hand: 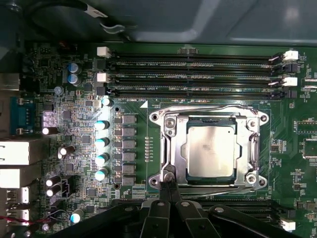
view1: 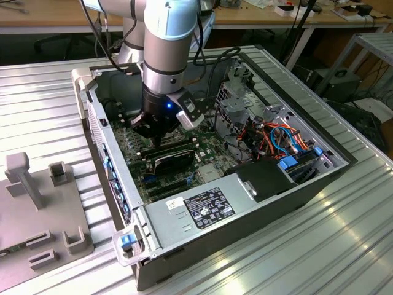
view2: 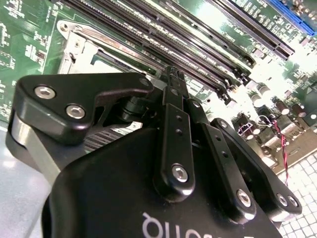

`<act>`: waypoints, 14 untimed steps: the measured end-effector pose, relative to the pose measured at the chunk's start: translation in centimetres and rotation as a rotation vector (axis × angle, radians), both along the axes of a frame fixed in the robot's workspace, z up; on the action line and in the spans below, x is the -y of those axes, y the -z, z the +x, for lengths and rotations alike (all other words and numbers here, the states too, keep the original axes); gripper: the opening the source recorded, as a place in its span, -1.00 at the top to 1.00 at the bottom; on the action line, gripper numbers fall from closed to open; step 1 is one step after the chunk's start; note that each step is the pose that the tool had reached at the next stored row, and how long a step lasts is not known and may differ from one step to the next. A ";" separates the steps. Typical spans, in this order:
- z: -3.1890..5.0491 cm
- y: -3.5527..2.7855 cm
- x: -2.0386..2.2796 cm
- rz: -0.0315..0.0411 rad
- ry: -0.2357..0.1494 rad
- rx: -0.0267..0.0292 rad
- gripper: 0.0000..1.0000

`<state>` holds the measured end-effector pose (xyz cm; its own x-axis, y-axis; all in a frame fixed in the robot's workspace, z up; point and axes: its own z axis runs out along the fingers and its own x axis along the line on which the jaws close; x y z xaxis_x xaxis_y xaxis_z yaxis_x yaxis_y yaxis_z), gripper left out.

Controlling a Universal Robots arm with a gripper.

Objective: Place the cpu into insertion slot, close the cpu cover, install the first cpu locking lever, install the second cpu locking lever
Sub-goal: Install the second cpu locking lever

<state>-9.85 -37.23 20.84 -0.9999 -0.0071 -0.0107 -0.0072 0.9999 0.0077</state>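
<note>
The work surface is a ribbed aluminium table (view1: 307, 258). A grey fixture plate (view1: 37, 209) lies at the exterior view's lower left, and an open computer case (view1: 245, 227) lies on its side at the centre.

**Gripper.** The arm (view1: 166, 49) reaches straight down into the case from the upper centre of the exterior view. The gripper (view1: 153, 132) is low over the motherboard (view1: 209, 150). In both wrist views its black fingers (view2: 173, 129) are pressed together with nothing between them. The joined tip of the gripper (hand: 169, 184) rests at, or just above, one corner of the socket assembly, where the end of a wire lever sits.

**Task items.**
- The cpu (hand: 215, 151) lies flat in the insertion slot (hand: 184, 153), with its dull silver top facing up.
- The cpu cover (hand: 252, 148) is folded down around the chip and frames it on all sides.
- One locking lever (hand: 213, 107) runs along the cover's edge nearest the memory slots (hand: 198, 64).
- A second lever (hand: 213, 185) runs along the edge nearest the gripper.

**Progress.** Placing the chip and closing the cover are judged complete. Both levers lie low against the frame. Whether either one is latched under its hook cannot be told. The gripper's position suggests work on the lever at its own corner.

Wooden benches (view1: 61, 15) stand beyond the case.
</note>
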 end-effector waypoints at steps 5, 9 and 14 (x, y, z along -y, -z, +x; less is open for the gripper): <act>-0.53 0.00 0.00 0.0000 0.000 0.0000 0.79; -0.82 0.01 0.00 0.0000 0.000 -0.0001 0.79; -0.88 0.07 0.00 0.0000 0.000 -0.0034 0.79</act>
<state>-10.73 -37.23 20.77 -0.9999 -0.0071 -0.0073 -0.0072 0.9999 0.0078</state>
